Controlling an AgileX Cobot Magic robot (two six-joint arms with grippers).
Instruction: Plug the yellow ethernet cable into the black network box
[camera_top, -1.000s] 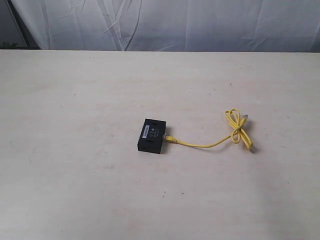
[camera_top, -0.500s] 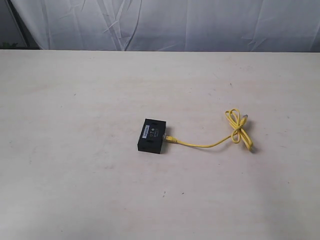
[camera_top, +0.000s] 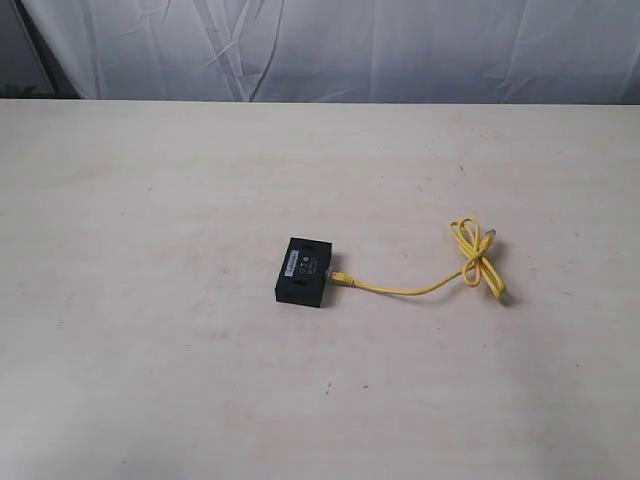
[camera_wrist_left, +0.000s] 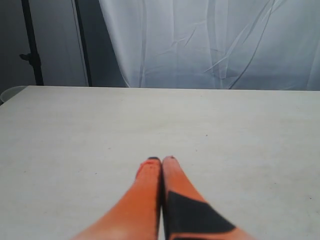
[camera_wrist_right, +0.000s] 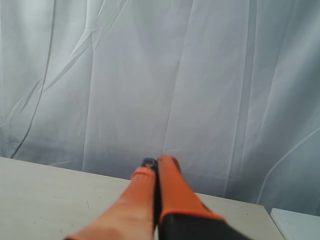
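Note:
The black network box (camera_top: 303, 271) lies flat near the middle of the table in the exterior view, its white label strip on top. The yellow ethernet cable (camera_top: 420, 290) runs from the box's right side, where its near plug (camera_top: 342, 277) touches the box, out to a knotted loop (camera_top: 476, 258) at the right. Neither arm shows in the exterior view. My left gripper (camera_wrist_left: 161, 159) is shut with nothing in it, over bare table. My right gripper (camera_wrist_right: 156, 161) is also shut and empty, facing the curtain. Box and cable are out of both wrist views.
A pale table (camera_top: 150, 350) fills the exterior view, backed by a white curtain (camera_top: 350, 50). A dark stand pole (camera_wrist_left: 31, 45) rises beyond the table's far corner in the left wrist view. The table's edge (camera_wrist_right: 265, 212) appears in the right wrist view.

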